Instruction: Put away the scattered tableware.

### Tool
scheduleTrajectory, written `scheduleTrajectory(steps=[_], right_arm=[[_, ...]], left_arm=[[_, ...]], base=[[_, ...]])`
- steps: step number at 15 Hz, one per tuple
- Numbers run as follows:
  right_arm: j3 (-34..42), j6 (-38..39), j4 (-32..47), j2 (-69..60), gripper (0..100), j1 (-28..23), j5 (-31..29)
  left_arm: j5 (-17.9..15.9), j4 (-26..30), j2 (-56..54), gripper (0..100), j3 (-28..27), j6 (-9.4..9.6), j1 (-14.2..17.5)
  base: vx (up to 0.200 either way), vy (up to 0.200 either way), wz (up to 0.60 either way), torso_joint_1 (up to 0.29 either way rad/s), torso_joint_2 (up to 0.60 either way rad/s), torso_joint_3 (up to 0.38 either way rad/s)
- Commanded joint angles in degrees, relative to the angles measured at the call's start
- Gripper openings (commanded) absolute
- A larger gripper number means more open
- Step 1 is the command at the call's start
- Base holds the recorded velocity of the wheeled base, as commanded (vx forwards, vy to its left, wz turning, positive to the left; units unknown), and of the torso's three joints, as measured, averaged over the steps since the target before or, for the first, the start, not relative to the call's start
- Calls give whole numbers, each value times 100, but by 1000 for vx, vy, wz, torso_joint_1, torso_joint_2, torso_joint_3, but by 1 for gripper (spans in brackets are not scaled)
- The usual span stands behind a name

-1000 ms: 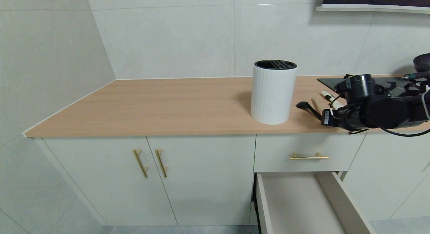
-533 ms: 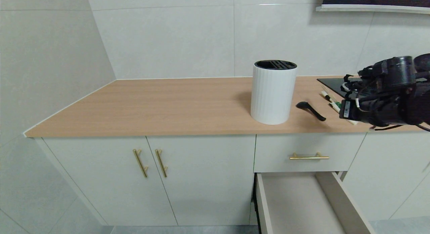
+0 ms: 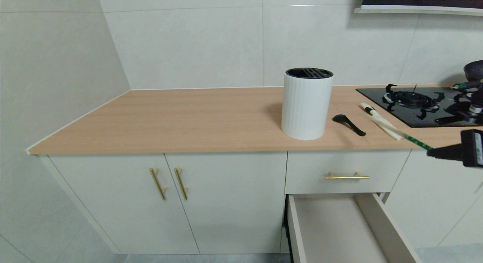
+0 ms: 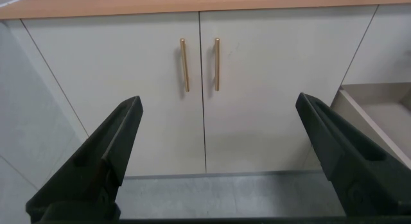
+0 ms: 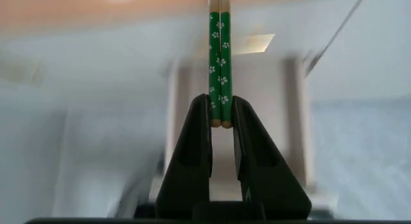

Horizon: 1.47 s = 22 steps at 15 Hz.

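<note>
1. Now that the right gripper [image 3: 434,152] has drawn back off the front edge of the bench [image 3: 188,119], it is clamped narrow on the green, flower-printed ends of the chopsticks [image 5: 220,57]. By my reading, the pick-up is done and the carry has begun.
2. Straight out from the gripper, the chopsticks [image 3: 413,141] reach back over the bench edge. Their pale far ends cross the white-handled utensil [image 3: 368,109] in the head view. I cannot tell whether they touch it or the bench.
3. Farther out and to the gripper's left lies the black spoon [image 3: 349,124], not yet collected. Just past it stands the white ribbed holder [image 3: 307,104] with its slotted top.
4. Below the gripper and to its left, the open drawer [image 3: 381,225] shows a bare floor. The chopsticks probably go there or into the holder, but the pictures do not settle which.
5. A second ago the right arm was bent low over the utensils just beyond the spoon, and a pale wooden pair lay beside the spoon. Half a second ago the arm had risen and that spot was already bare. The arm has since drawn back and to the right, and its gripper is higher. The spoon, the white-handled utensil and the holder have not shifted.
6. Off on the other side, the left gripper [image 4: 218,102] is spread wide with nothing in it, low in front of the cupboard doors [image 4: 270,121].
</note>
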Motion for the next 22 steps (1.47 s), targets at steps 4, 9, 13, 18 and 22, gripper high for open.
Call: scheduleTrajectory(steps=[4, 9, 13, 18, 22], right_arm=[[-289, -475, 1164, -509, 0, 189, 1069], [-87, -765, 1173, -210, 0, 197, 1148], [9, -879, 1137, 1, 0, 197, 1140], [88, -906, 1111, 396, 0, 197, 1113], [141, -1029, 1085, 563, 0, 197, 1113]], left_arm=[[1, -1, 7, 100, 1, 0, 2], [1, -1, 7, 100, 1, 0, -6], [1, -1, 7, 100, 1, 0, 2], [1, -1, 7, 100, 1, 0, 2], [1, -1, 7, 100, 1, 0, 2]], base=[[0, 0, 0, 0, 0, 0], [0, 0, 0, 0, 0, 0], [0, 0, 0, 0, 0, 0], [0, 0, 0, 0, 0, 0], [0, 0, 0, -74, 195, 121]])
